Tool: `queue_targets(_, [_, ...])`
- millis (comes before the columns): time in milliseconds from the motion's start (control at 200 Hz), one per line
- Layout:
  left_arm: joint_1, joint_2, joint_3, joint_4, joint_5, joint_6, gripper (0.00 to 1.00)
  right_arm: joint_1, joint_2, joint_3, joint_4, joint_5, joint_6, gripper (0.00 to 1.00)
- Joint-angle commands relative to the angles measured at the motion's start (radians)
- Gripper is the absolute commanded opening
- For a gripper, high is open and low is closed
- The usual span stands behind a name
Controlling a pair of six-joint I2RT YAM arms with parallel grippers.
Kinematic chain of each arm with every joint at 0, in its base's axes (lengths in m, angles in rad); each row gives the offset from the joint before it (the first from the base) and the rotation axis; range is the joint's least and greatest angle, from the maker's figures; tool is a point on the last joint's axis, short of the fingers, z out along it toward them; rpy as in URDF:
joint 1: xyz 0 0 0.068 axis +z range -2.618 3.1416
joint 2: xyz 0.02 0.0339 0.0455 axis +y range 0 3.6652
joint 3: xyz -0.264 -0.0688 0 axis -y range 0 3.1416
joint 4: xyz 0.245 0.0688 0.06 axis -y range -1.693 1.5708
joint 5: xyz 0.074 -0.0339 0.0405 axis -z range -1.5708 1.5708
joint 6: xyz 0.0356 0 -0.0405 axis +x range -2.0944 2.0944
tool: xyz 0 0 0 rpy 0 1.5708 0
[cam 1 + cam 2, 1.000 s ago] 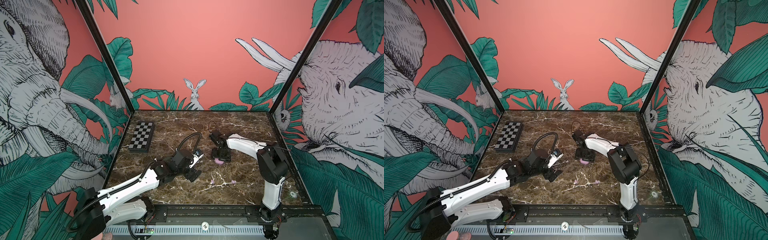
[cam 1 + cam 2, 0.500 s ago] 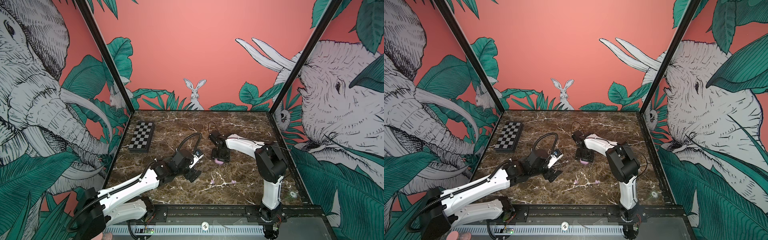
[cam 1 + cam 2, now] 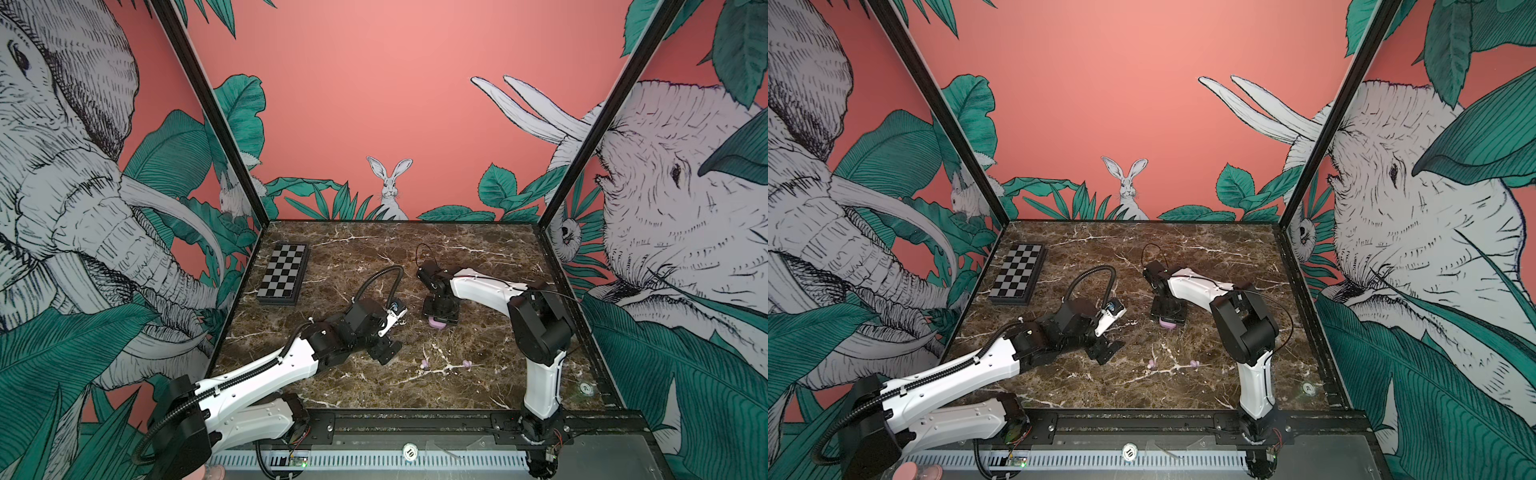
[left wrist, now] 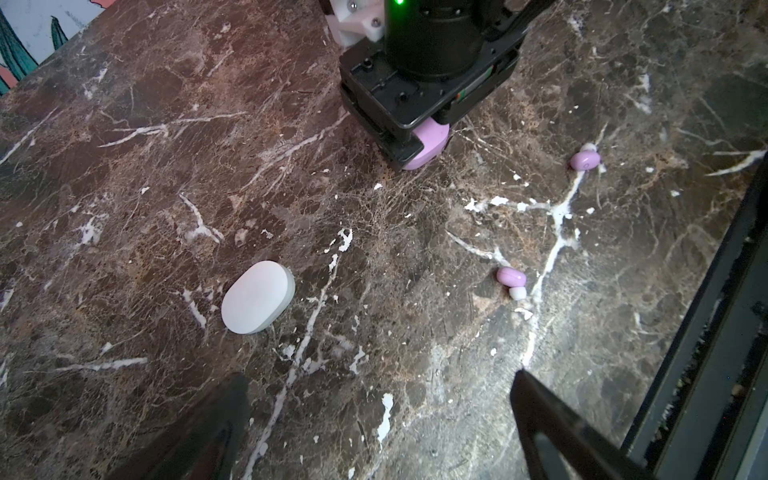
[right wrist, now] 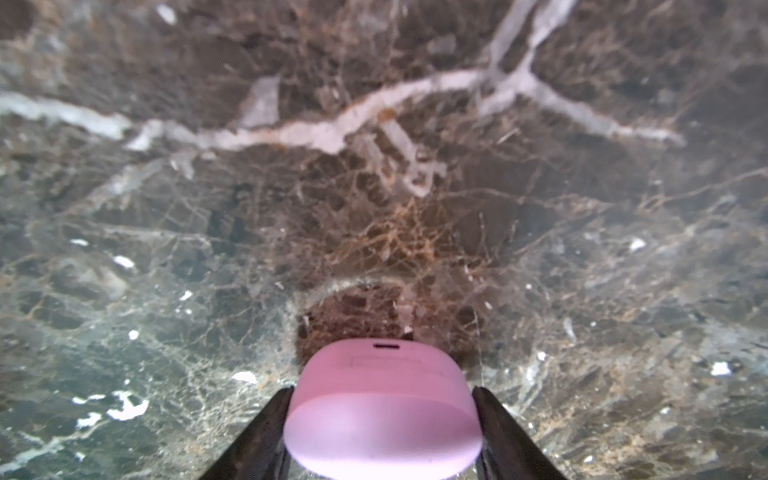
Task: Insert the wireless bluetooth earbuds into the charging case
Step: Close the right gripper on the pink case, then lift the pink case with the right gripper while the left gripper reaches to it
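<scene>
The right gripper (image 5: 383, 390) is clamped on the lilac case (image 5: 382, 409), a black finger pressed against each of its sides. The case's lid is down, so nothing of its inside shows, and in both top views it sits low over the middle of the marble table (image 3: 478, 266). The left gripper (image 4: 374, 388) stands wide apart with nothing between its fingers, which hover above bare marble. Ahead of it the white case (image 4: 257, 297) lies flat, also closed, its contents hidden. It is well apart from the lilac case. Neither earbud in view is in a case: one lilac earbud (image 4: 512, 277) lies loose on the table with its pale tip showing, and a second lilac earbud (image 4: 585, 160) lies near it. A checkerboard (image 3: 283, 274) lies at the far left.
</scene>
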Motion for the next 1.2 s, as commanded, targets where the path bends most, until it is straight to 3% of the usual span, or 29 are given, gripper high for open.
queue_targets(0, [-0.003, -0.016, -0.011, 0.003, -0.010, 0.012, 0.99, 0.002, 0.018, -0.007, -0.016, 0.013, 0.007, 0.68])
queue_targets(215, [-0.004, -0.016, -0.011, 0.003, -0.012, 0.014, 0.99, 0.004, 0.004, -0.020, -0.003, 0.013, 0.013, 0.63])
queue_targets(295, [-0.003, -0.016, -0.011, 0.003, -0.013, 0.017, 0.99, 0.005, -0.005, -0.019, 0.001, 0.012, 0.005, 0.56])
queue_targets(615, [-0.004, -0.069, -0.051, 0.055, 0.001, 0.034, 0.99, 0.014, -0.151, -0.040, 0.037, -0.017, -0.031, 0.54])
queue_targets(845, [-0.003, -0.198, -0.094, 0.104, 0.084, 0.088, 0.99, 0.020, -0.314, -0.040, 0.051, -0.129, -0.129, 0.54])
queue_targets(995, [-0.004, -0.290, -0.144, 0.157, 0.182, 0.219, 0.99, 0.022, -0.451, -0.048, 0.087, -0.226, -0.172, 0.53])
queue_targets(1195, [-0.003, -0.296, -0.168, 0.248, 0.075, 0.287, 0.99, 0.030, -0.576, -0.055, 0.104, -0.352, -0.206, 0.52])
